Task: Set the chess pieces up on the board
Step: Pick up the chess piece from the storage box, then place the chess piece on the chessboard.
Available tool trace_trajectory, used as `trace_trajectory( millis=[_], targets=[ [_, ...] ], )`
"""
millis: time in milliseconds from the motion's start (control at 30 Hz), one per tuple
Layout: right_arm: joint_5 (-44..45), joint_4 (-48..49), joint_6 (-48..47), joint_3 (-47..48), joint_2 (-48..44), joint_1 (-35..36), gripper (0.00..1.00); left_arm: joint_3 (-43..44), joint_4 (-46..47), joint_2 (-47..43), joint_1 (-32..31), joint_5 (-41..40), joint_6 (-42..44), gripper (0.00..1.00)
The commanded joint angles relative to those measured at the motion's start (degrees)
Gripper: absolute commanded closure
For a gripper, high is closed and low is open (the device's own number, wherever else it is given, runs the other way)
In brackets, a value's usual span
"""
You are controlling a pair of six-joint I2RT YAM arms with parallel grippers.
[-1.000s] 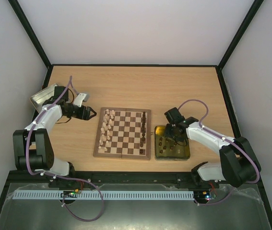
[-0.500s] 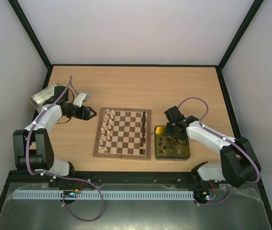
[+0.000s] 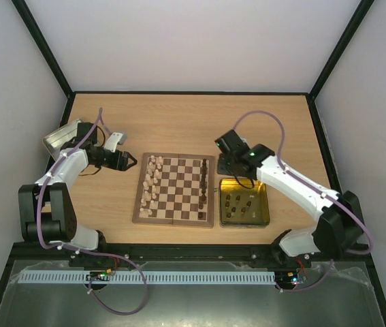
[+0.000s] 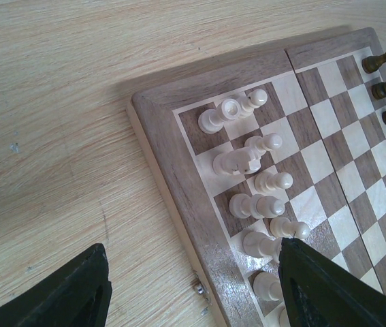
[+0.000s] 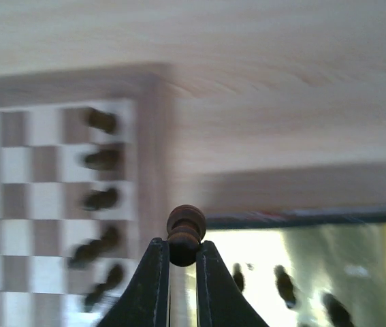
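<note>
The wooden chessboard (image 3: 175,189) lies mid-table. Several cream chessmen (image 3: 150,184) stand along its left files, also in the left wrist view (image 4: 257,204). Several dark chessmen (image 3: 204,187) stand along its right edge, blurred in the right wrist view (image 5: 101,160). More dark pieces (image 3: 240,203) lie in the yellow-gold tin (image 3: 265,211). My right gripper (image 3: 225,165) is shut on a dark brown piece (image 5: 184,235) and holds it above the gap between the board's right border and the tin (image 5: 376,238). My left gripper (image 3: 130,162) is open and empty, left of the board (image 4: 172,157), above bare table.
A silver metal tin (image 3: 60,136) sits at the far left by the left arm. Black frame posts and white walls enclose the table; a black rail runs along its near edge.
My right gripper has risen out of the yellow-gold tin with a dark piece and moved up-left toward the board's right edge. The left arm has not moved.
</note>
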Motion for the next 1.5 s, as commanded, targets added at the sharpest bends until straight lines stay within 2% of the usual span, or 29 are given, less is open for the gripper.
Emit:
trace_trajectory(
  millis=[0, 200, 500, 733, 1467],
  targets=[
    [4.3, -4.1, -1.5, 10.5, 7.4, 4.8, 0.98, -0.6, 0.0, 0.3, -0.3, 0.1, 0.4, 0.31],
    [3.4, -3.0, -4.0, 22.4, 19.3, 7.1, 0.98, -0.6, 0.0, 0.1, -0.3, -0.2, 0.3, 0.31],
    [0.7, -2.8, -7.1, 31.7, 31.5, 7.1, 0.98, -0.7, 0.2, 0.2, -0.3, -0.3, 0.3, 0.31],
    [0.4, -3.7, -7.9, 34.0, 35.8, 7.1, 0.98, -0.7, 0.2, 0.1, -0.3, 0.0, 0.5, 0.31],
    [1.5, -3.6, -8.6, 34.3, 40.3, 6.6, 0.91, -0.7, 0.2, 0.1, -0.3, 0.1, 0.6, 0.31]
  ],
)
